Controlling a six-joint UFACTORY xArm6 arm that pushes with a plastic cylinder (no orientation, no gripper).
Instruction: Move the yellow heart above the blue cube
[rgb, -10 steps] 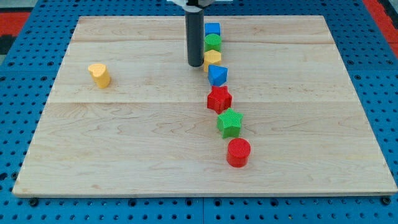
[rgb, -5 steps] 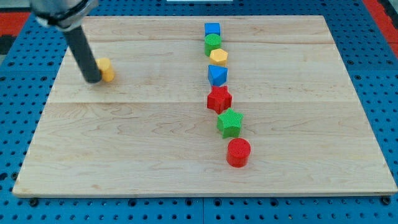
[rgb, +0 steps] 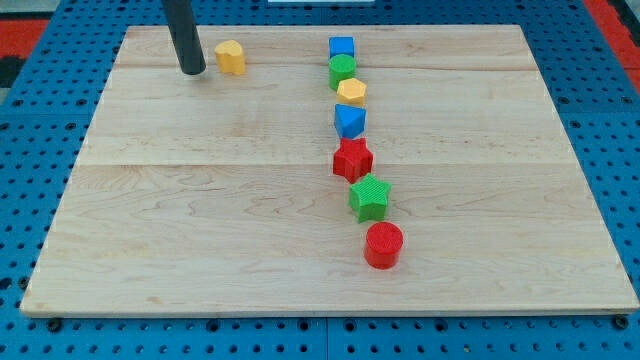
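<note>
The yellow heart (rgb: 230, 57) lies near the view's top, left of the column of blocks. The blue cube (rgb: 342, 47) stands at the top of that column, about a hundred pixels to the heart's right. My tip (rgb: 193, 70) rests on the board just left of the heart, a small gap between them. The dark rod rises from it out of the view's top.
Below the blue cube, a column runs down the board: a green block (rgb: 342, 70), a yellow hexagon (rgb: 351, 92), a blue block (rgb: 349, 121), a red star (rgb: 352, 159), a green star (rgb: 369, 197) and a red cylinder (rgb: 383, 245). The wooden board (rgb: 200, 220) lies on a blue pegboard.
The yellow heart has slid up and to the right, from the left side of the board to near the top. My tip moved with it, staying on its left.
</note>
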